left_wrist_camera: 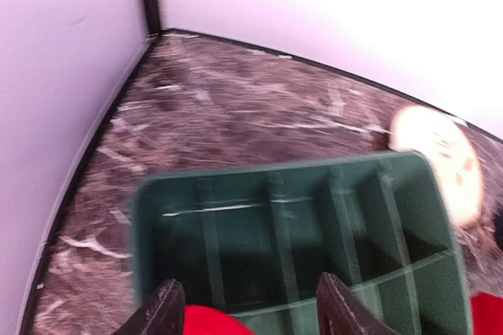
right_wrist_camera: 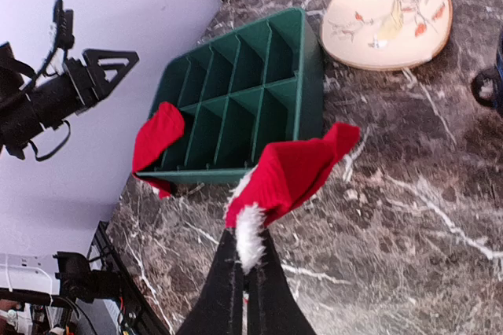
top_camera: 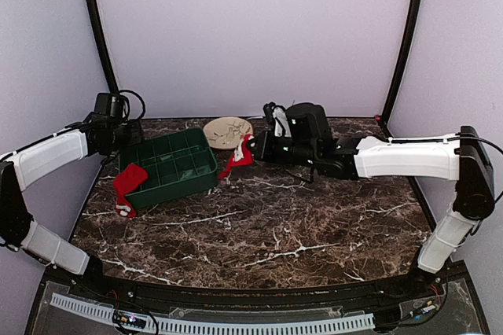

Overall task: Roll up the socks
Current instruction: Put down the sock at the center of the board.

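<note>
**Though work is starting, nothing is rolled**

The right gripper [right_wrist_camera: 250,248] is clamping one floppy bright-red fabric sock [right_wrist_camera: 295,171] by its white trim, beside the dark-green plastic divided tray [top_camera: 181,188]. The other red sock [top_camera: 128,185] is draping over its corner, the left gripper [left_wrist_camera: 251,303] standing open nearby. No writing is showing.

green divided tray [top_camera: 181,186] beside a round plate [top_camera: 225,130] (bird motif), dark marble table [top_camera: 299,225]
</note>
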Controlling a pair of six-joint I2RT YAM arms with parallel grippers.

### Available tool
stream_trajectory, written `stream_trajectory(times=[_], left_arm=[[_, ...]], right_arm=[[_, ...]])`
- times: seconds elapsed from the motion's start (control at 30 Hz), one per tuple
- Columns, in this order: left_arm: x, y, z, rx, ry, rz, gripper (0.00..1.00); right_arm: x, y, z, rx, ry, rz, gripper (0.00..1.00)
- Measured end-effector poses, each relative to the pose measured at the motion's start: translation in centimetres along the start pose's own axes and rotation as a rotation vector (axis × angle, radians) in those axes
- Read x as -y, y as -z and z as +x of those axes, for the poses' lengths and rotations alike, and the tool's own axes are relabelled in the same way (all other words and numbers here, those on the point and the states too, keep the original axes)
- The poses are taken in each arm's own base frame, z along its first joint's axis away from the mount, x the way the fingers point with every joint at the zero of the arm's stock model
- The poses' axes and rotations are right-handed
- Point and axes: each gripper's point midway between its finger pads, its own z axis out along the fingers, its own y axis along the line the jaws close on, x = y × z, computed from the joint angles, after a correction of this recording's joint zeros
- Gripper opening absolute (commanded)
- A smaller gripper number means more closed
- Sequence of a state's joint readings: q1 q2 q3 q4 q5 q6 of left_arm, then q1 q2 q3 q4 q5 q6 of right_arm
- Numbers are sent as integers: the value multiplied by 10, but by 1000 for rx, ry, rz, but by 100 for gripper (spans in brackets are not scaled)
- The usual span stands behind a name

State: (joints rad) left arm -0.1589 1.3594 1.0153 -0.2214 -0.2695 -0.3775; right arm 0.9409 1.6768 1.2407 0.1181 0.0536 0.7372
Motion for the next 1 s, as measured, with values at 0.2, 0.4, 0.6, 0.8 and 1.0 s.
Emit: stream_trajectory(times=[0.2, 0.4, 0.6, 0.8, 1.0], left_arm=[[85, 16, 28, -8, -127, 181, 59], [161, 18, 101, -104, -307, 310, 59], [213, 27, 158, -165, -460, 401, 59], [244, 30, 184, -184, -522, 477, 58], [263, 23, 209, -234, -563, 516, 57]], right_arm=[[68, 20, 72, -107, -59, 129, 0], [133, 59, 136, -192, -141, 284, 6], [144, 72, 135, -151, -197, 325, 11], [150, 74, 138, -150, -228, 357, 14], [158, 79, 147, -176, -246, 396, 24]])
